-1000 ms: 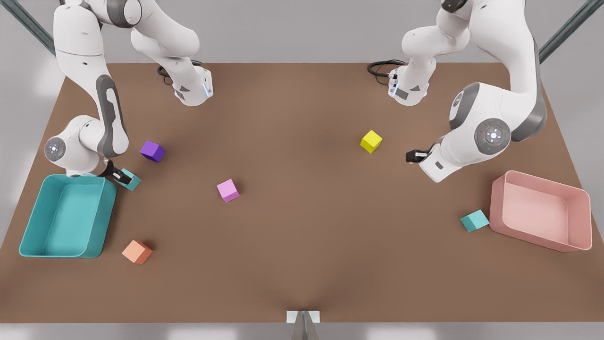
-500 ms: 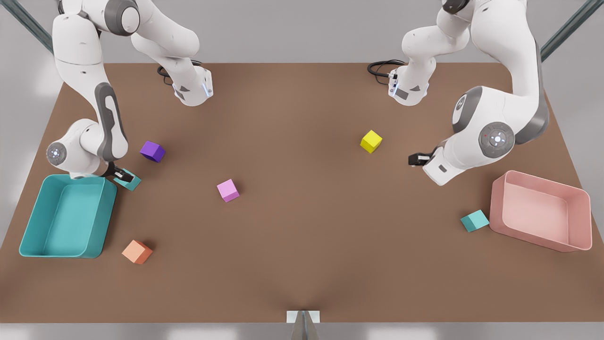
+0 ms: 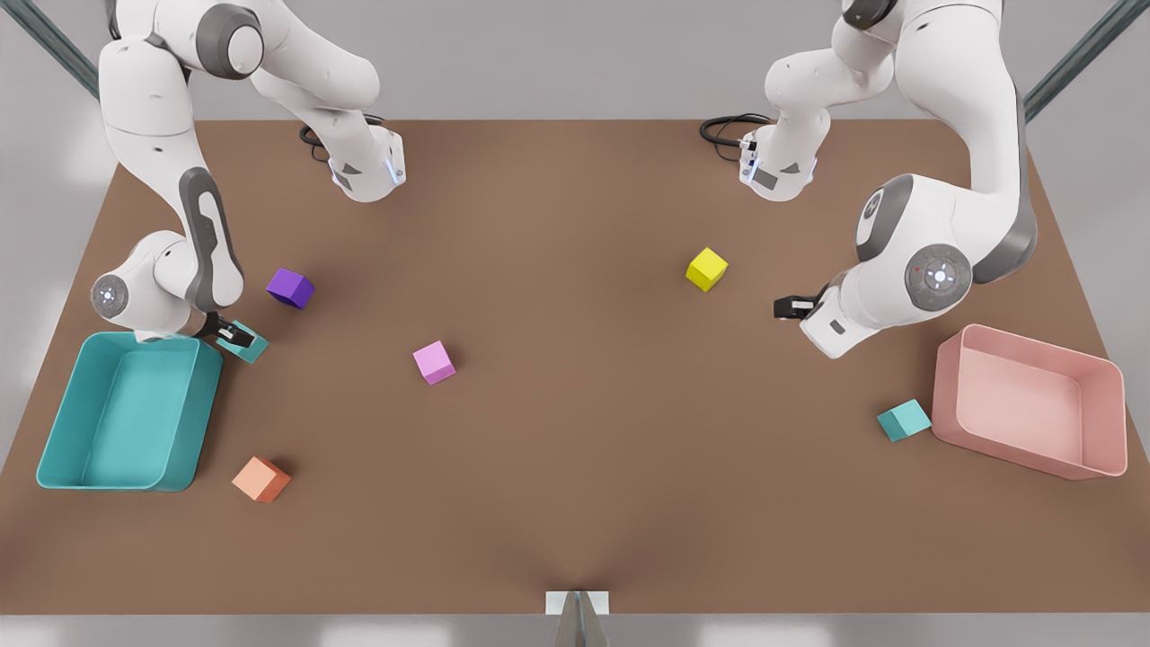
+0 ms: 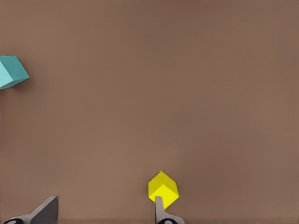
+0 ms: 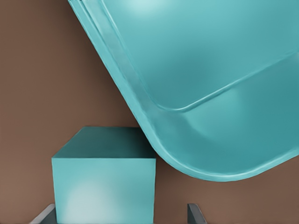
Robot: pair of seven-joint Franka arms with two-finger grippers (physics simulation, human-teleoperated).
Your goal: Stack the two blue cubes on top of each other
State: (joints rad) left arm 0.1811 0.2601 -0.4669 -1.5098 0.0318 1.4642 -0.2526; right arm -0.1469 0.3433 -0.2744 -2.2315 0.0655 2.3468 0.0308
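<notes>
Right gripper, fingers spread and not yet clamped, straddles the first blue cube beside the teal tray near the table edge on the front view's left; left gripper, open and empty, waits near the yellow cube.

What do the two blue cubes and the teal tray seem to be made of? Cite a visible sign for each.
Blue cubes: probably plastic or painted wood; flat, matte faces with crisp edges.
Teal tray: likely moulded plastic with a satin finish; rounded corners, rolled rim and soft highlights on its floor in the right wrist view.
</notes>
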